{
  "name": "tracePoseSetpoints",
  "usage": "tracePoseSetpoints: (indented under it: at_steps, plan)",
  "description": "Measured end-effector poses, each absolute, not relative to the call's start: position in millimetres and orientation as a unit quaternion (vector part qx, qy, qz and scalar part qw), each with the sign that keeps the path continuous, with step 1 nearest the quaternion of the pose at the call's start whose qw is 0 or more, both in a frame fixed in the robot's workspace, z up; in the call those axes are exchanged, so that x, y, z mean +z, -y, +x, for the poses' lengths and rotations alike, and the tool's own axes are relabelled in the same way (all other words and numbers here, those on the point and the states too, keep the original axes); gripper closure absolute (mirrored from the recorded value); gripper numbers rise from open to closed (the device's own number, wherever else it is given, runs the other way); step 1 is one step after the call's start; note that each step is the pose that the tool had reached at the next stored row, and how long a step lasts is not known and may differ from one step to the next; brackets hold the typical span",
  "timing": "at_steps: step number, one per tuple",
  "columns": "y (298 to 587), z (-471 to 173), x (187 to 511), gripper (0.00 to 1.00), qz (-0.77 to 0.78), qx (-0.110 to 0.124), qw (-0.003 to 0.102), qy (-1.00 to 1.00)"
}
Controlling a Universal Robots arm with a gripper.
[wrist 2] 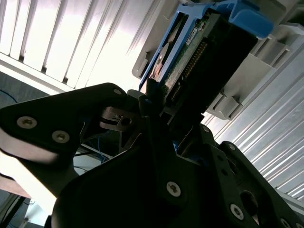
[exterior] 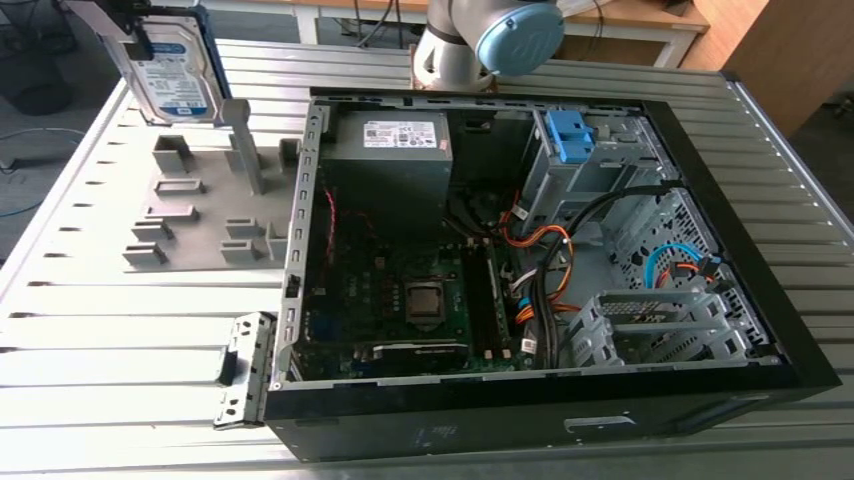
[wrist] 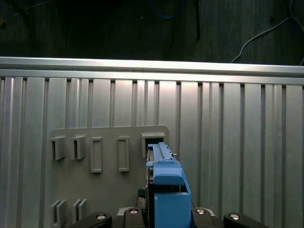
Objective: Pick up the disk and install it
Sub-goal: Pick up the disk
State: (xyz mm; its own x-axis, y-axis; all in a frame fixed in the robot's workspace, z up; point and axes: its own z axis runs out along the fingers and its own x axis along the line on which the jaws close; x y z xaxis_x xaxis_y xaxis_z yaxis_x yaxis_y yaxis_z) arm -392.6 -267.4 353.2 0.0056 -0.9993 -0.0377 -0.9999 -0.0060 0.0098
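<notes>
Hand (wrist 2: 154, 102): pressed together on one end of the disk (exterior: 174, 75), pinching it across its two broad faces (clamping contact is seen in the second wrist view).
Disk position: upright, label facing out, at 10 o'clock from the computer case (exterior: 534, 420) in the exterior view; well apart from the case.
Bracket: the blue bracket (wrist: 166, 190) frames the disk; it runs along the edge turned toward the first wrist camera.
Fixture plate (exterior: 187, 225): lies flat on the counter (exterior: 80, 350), directly under the disk; whether the disk's lower end is clear of its slot cannot be told.
Case: side panel off; drive cage (exterior: 607, 165) at 1 o'clock inside, with a blue latch (exterior: 567, 135) beside it.
Progress: grasp made, judged early in the task; carrying the disk across and seating it in the case are not yet done.
</notes>
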Motion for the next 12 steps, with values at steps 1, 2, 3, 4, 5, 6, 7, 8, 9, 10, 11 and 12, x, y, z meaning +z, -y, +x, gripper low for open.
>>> tracePoseSetpoints:
  at_steps: [1, 2, 3, 4, 5, 6, 7, 8, 9, 10, 11, 12]
  plan:
    - [267.3, -392.6, 353.4, 0.64, -0.709, 0.017, 0.01, -0.705]
    - [267.3, -392.6, 353.7, 0.64, -0.709, 0.017, 0.01, -0.705]
    - [267.3, -392.6, 354.0, 0.64, -0.709, 0.017, 0.01, -0.705]
    - [267.4, -392.6, 354.3, 0.64, -0.709, 0.017, 0.01, -0.705]
    - [267.3, -392.6, 354.6, 0.64, -0.709, 0.017, 0.01, -0.705]
    - [267.3, -392.6, 354.9, 0.64, -0.709, 0.017, 0.01, -0.705]
    - [267.4, -392.6, 355.2, 0.64, -0.709, 0.017, 0.01, -0.705]
    - [267.3, -392.6, 355.4, 0.64, -0.709, 0.017, 0.01, -0.705]
    - [267.4, -392.6, 355.7, 0.64, -0.709, 0.017, 0.01, -0.705]
    - [267.4, -392.6, 356.0, 0.64, -0.709, 0.017, 0.01, -0.705]
    - [267.3, -392.6, 356.2, 0.64, -0.709, 0.017, 0.01, -0.705]
    - [267.4, -392.6, 356.5, 0.64, -0.709, 0.017, 0.01, -0.705]
